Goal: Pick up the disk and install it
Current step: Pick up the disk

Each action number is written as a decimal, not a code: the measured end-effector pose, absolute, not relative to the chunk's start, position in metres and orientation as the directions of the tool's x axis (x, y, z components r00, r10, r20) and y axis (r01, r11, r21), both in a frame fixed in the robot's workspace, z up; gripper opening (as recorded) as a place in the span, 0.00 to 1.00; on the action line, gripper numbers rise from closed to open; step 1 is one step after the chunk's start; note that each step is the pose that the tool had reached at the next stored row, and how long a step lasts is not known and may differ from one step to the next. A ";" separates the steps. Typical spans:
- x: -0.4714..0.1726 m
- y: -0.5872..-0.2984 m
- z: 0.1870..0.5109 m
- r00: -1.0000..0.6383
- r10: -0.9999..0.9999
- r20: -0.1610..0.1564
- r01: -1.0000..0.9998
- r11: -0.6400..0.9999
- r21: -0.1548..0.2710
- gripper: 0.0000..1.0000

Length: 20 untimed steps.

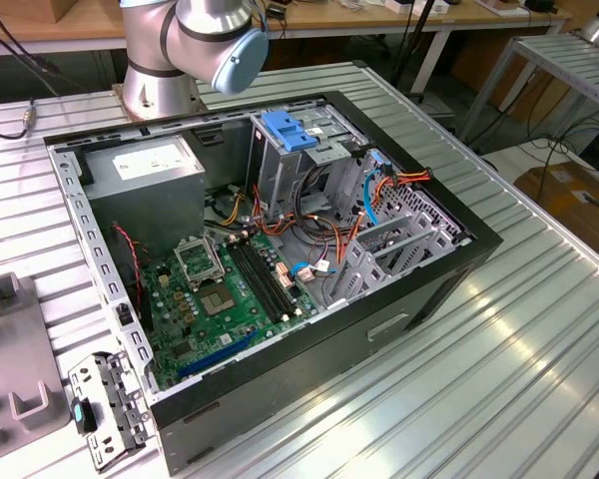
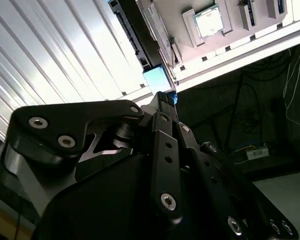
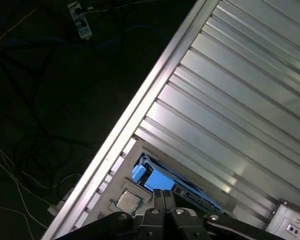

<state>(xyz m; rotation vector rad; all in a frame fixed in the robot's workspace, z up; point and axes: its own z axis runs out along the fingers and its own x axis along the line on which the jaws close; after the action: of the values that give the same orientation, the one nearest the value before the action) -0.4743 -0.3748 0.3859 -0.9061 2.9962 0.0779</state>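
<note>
Ribbed metal surface (image 3: 240, 100) stretches past the black claw (image 3: 163, 192), pressed together, tips well above the flat dark blue-framed disk (image 3: 151, 179); spreading squarely across its carrier seems wise.

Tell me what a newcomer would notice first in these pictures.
In the exterior view, the open computer case lies on the ribbed metal table. Its green motherboard is exposed, and a bright blue clip tops the grey cage. In both wrist views, the black hand hovers well above the blue-framed disk near the table's edge.
</note>
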 end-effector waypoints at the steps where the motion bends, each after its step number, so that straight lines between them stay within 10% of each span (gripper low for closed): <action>1: -0.474 -0.375 0.386 -0.822 -0.569 -0.024 -0.570 0.821 0.045 0.11; 20: -0.474 -0.375 0.386 -0.762 -0.648 -0.024 -0.648 0.760 0.045 0.11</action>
<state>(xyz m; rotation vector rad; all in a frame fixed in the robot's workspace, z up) -0.4743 -0.3748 0.3859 -1.0822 2.9402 0.0788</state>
